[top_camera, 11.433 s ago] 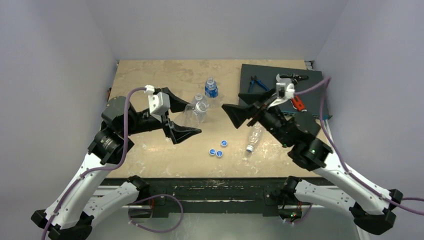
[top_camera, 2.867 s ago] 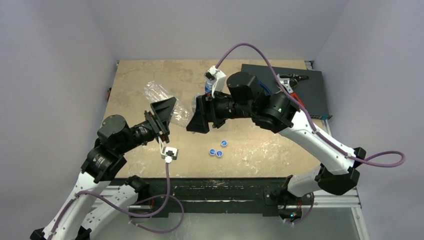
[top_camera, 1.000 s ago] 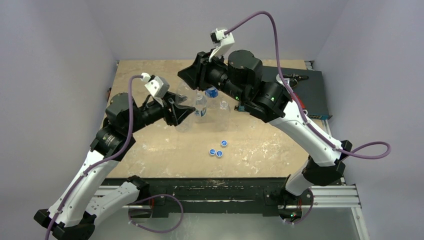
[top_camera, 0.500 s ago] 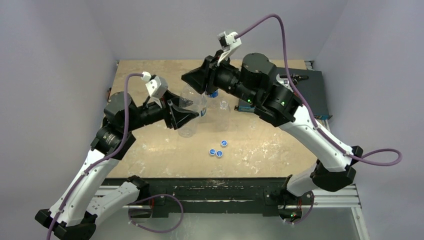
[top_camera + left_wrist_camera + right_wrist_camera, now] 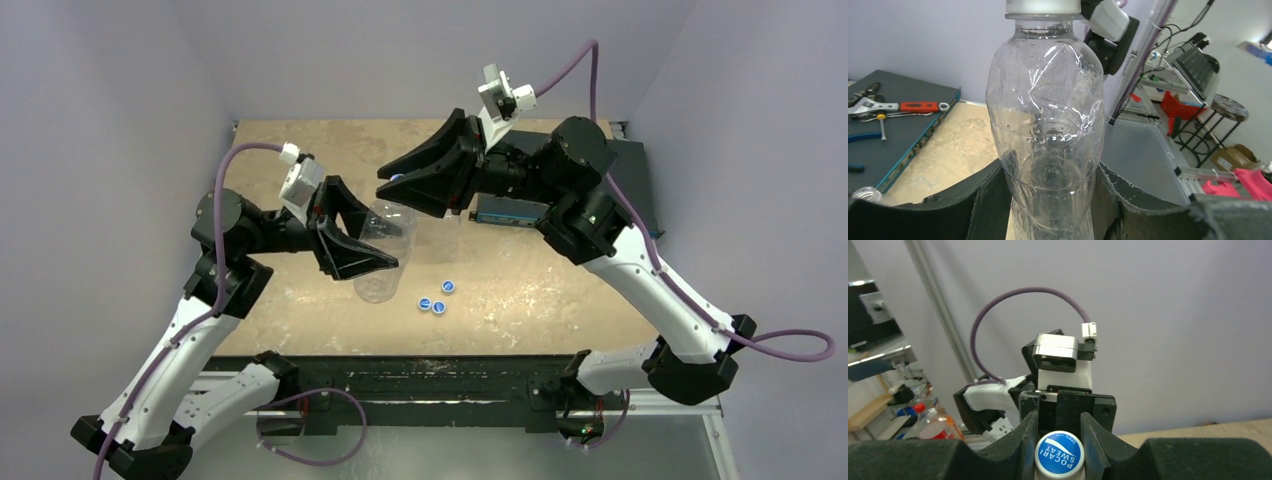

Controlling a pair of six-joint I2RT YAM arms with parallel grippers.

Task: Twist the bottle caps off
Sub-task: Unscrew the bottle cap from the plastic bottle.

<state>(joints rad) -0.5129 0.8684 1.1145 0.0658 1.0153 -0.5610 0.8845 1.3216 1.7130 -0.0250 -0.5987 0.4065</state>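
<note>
A clear, crinkled, unlabelled bottle (image 5: pixel 378 280) hangs tilted above the table, its base toward the near edge. My left gripper (image 5: pixel 372 235) is shut on the lower body of the bottle (image 5: pixel 1048 115), one finger on each side. My right gripper (image 5: pixel 390 186) is shut on this bottle's cap (image 5: pixel 1059 455), which is blue with a white mark and a white rim (image 5: pixel 1043 6). The cap sits on the neck between the right fingers (image 5: pixel 1030 440). Three loose blue caps (image 5: pixel 436 298) lie on the table.
A dark mat (image 5: pixel 895 117) holding pliers, a wrench and a red-handled tool lies at the back right. An open bottle neck (image 5: pixel 865 194) shows beside it. The right arm hides the other bottles in the top view.
Both arms have shifted with the bottle between them. The bottle has tipped from upright to tilted, base swinging toward the near edge. The right arm has swung right and rolled.
</note>
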